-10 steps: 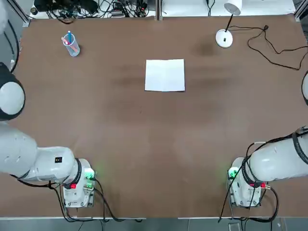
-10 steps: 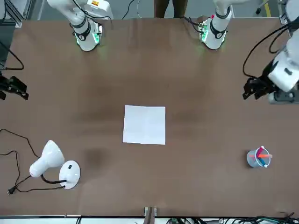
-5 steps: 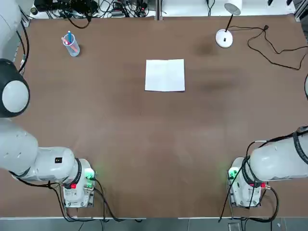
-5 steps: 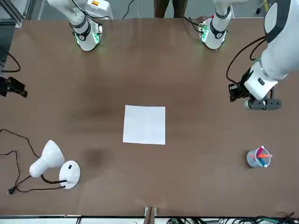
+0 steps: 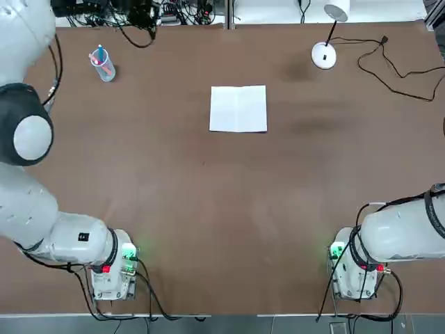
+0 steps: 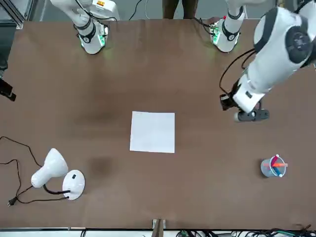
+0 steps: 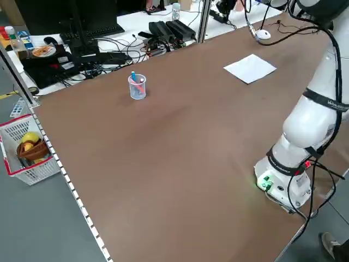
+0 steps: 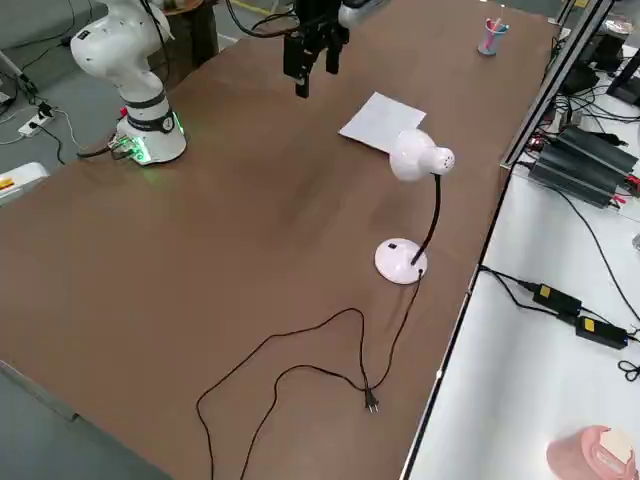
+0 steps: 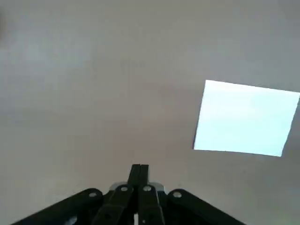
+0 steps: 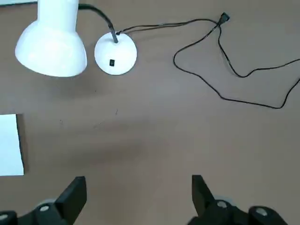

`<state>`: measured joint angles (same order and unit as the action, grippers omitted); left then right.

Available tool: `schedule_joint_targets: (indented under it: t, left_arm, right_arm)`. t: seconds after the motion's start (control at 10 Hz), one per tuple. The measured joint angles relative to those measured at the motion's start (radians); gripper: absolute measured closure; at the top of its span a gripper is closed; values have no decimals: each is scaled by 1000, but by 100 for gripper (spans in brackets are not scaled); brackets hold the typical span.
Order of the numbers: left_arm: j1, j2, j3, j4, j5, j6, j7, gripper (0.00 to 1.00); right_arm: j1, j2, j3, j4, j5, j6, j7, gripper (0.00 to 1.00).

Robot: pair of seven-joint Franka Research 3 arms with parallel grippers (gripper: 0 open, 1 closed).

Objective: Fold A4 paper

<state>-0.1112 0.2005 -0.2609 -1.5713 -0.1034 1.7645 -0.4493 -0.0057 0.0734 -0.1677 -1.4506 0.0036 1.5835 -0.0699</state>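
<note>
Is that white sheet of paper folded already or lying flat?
Cannot tell: the A4 paper lies flat on the table, with only a faint centre line.

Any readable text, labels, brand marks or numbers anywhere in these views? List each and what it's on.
None can be read.
A4 paper: plain white, no print or marks.
Lamp base: one small dark switch, no lettering.
Left arm's lower link: a small dark and yellow sticker, too small to read.
Left arm's link in the left side view: faint grey lettering, too blurred to read.
Pen cup: no label visible.
</note>
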Motion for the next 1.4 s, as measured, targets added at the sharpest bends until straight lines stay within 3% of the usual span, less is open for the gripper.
schedule_joint_targets:
  t: [0.5,1.1,1.4]
  left_arm:
    - [-133,113,1,1,14,183,-200,99]
    - [-229,270,1,8,123,396,-396,99]
    - [-279,411,5,72,202,504,-503,99]
  right_arm:
    - [-57,3,-1,-8,82,-13,1,1]
    - [-81,-21,-1,-202,279,66,2,1]
    - [-80,-31,3,-301,362,53,2,1]
